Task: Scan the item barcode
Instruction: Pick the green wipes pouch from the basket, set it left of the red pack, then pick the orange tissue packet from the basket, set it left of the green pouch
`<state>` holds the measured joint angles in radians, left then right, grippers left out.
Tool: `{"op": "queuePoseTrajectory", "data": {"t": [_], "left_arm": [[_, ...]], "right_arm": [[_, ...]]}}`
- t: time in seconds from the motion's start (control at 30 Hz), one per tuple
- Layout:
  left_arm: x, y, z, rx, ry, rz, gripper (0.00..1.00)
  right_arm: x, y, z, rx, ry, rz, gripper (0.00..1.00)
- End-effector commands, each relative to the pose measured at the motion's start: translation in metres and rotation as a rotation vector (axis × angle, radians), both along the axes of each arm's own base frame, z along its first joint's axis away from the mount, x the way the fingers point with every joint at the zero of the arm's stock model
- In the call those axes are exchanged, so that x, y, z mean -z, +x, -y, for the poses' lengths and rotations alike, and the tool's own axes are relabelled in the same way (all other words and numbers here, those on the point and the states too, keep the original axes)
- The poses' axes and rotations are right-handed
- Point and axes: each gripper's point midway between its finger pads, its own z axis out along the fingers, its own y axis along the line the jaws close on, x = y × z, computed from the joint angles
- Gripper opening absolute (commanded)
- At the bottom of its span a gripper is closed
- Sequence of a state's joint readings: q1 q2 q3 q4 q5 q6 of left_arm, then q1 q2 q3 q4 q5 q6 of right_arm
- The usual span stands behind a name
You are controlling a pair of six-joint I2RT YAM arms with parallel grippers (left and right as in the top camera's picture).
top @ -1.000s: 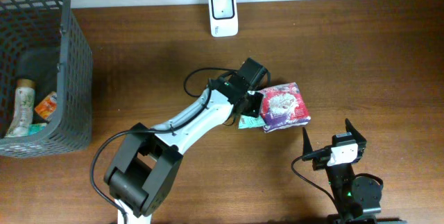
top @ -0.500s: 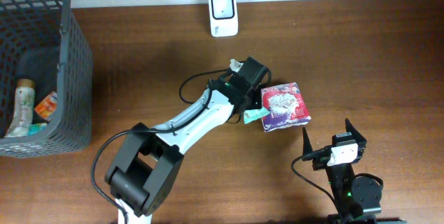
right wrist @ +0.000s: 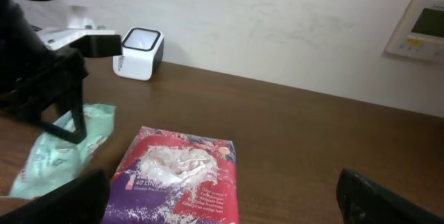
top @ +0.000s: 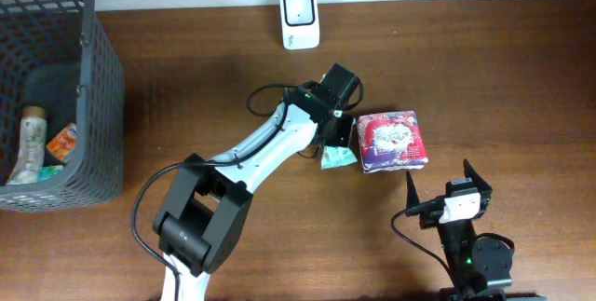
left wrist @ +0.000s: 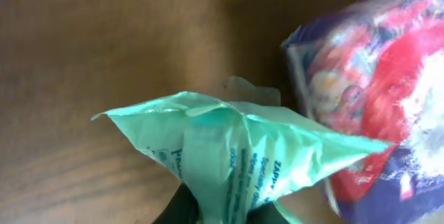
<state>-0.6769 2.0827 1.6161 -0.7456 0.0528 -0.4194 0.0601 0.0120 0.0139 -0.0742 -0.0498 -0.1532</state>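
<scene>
My left gripper (top: 341,144) is shut on a mint-green packet (top: 337,157) just above the table's middle. In the left wrist view the packet (left wrist: 229,148) fans out from between the two dark fingers (left wrist: 182,209), printed side up; no barcode shows. A red and purple pack (top: 393,141) lies flat right beside it, and also shows in the wrist views (left wrist: 374,99) (right wrist: 177,175). The white scanner (top: 300,6) stands at the table's back edge, apart from both. My right gripper (top: 438,171) stands open near the front edge, holding nothing.
A dark mesh basket (top: 102,77) with a bottle and small packs stands at the far left. The left arm's black cable loops beside its forearm (top: 270,143). A wall panel (right wrist: 420,26) hangs behind the table on the right.
The left gripper has shifted slightly back and turned, keeping the green packet. The red and purple pack has slid a little to the right. The right arm has not moved.
</scene>
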Motion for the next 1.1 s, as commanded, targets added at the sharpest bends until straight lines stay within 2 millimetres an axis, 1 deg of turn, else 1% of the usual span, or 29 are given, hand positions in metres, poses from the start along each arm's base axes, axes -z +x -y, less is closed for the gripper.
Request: {"op": "queuePoseTrajectory", "data": {"t": [0.0,0.03,0.1,0.13,0.2,0.23,0.27,0.33,0.37,0.4,0.43,0.47,0.5,0.53,0.57,0.6,0.63,0.7,0.73,0.77,0.8,0.83,0.9,0.93,0.97,1.0,1.03,1.07], "left_arm": [[0.006,-0.005,0.003,-0.050,-0.007,-0.044,0.29],[0.014,-0.006,0.003,-0.048,0.003,-0.056,0.42],[0.019,-0.009,0.004,-0.044,0.008,-0.068,0.50],[0.017,-0.008,0.006,-0.040,0.003,-0.060,0.53],[0.008,-0.003,0.008,-0.038,-0.003,-0.049,0.51],[-0.008,0.003,0.007,-0.047,-0.012,-0.039,0.50],[-0.031,0.013,0.005,-0.051,-0.024,-0.018,0.49],[-0.088,0.029,-0.002,-0.043,-0.045,0.035,0.45],[-0.118,0.037,-0.011,-0.067,-0.064,0.061,0.46],[-0.157,0.045,-0.035,-0.115,-0.080,0.092,0.47],[-0.193,0.052,-0.064,-0.173,-0.100,0.129,0.47],[-0.216,0.056,-0.086,-0.216,-0.115,0.158,0.49],[-0.236,0.059,-0.108,-0.260,-0.129,0.190,0.55],[-0.267,0.061,-0.150,-0.344,-0.147,0.242,0.62],[-0.281,0.062,-0.177,-0.401,-0.152,0.271,0.64],[-0.297,0.058,-0.220,-0.492,-0.150,0.302,0.68],[-0.302,0.053,-0.248,-0.553,-0.140,0.304,0.70],[-0.309,0.033,-0.341,-0.780,-0.055,0.314,0.75],[-0.309,0.027,-0.365,-0.842,-0.042,0.312,0.76],[-0.312,0.015,-0.410,-0.956,-0.025,0.323,0.77],[-0.314,0.006,-0.436,-1.027,-0.016,0.330,0.77],[-0.315,-0.006,-0.471,-1.118,-0.001,0.340,0.78],[-0.313,-0.027,-0.517,-1.243,0.021,0.346,0.82],[-0.309,-0.036,-0.532,-1.276,0.036,0.330,0.81],[-0.302,-0.038,-0.539,-1.226,0.078,0.308,0.77],[-0.288,-0.035,-0.543,-1.173,0.121,0.274,0.80],[-0.275,-0.036,-0.553,-1.195,0.167,0.239,0.82],[-0.261,-0.037,-0.565,-1.222,0.227,0.206,0.82]], "right_arm": [[0.003,0.000,-0.001,-0.003,0.011,-0.005,0.99],[0.003,0.000,-0.001,-0.003,0.011,-0.005,0.99],[0.003,0.000,-0.001,-0.003,0.011,-0.005,0.99],[0.003,0.000,-0.001,-0.003,0.011,-0.005,0.99],[0.003,0.000,-0.001,-0.003,0.011,-0.005,0.99],[0.003,0.000,-0.001,-0.003,0.011,-0.005,0.99],[0.003,0.000,-0.001,-0.003,0.011,-0.005,0.99],[0.003,0.000,-0.001,-0.003,0.011,-0.005,0.99],[0.003,0.000,-0.001,-0.003,0.011,-0.005,0.99],[0.003,0.000,-0.001,-0.003,0.011,-0.005,0.99],[0.003,0.000,-0.001,-0.003,0.011,-0.005,0.99],[0.003,0.000,-0.001,-0.003,0.011,-0.005,0.99],[0.003,0.000,-0.001,-0.003,0.011,-0.005,0.99],[0.003,0.000,-0.001,-0.003,0.011,-0.005,0.99],[0.003,0.000,-0.001,-0.003,0.011,-0.005,0.99],[0.003,0.000,-0.001,-0.003,0.011,-0.005,0.99],[0.003,0.000,-0.001,-0.003,0.011,-0.005,0.99],[0.003,0.000,-0.001,-0.003,0.011,-0.005,0.99],[0.003,0.000,-0.001,-0.003,0.011,-0.005,0.99],[0.003,0.000,-0.001,-0.003,0.011,-0.005,0.99],[0.003,0.000,-0.001,-0.003,0.011,-0.005,0.99],[0.003,0.000,-0.001,-0.003,0.011,-0.005,0.99],[0.003,0.000,-0.001,-0.003,0.011,-0.005,0.99],[0.003,0.000,-0.001,-0.003,0.011,-0.005,0.99],[0.003,0.000,-0.001,-0.003,0.011,-0.005,0.99],[0.003,0.000,-0.001,-0.003,0.011,-0.005,0.99],[0.003,0.000,-0.001,-0.003,0.011,-0.005,0.99],[0.003,0.000,-0.001,-0.003,0.011,-0.005,0.99]]}}
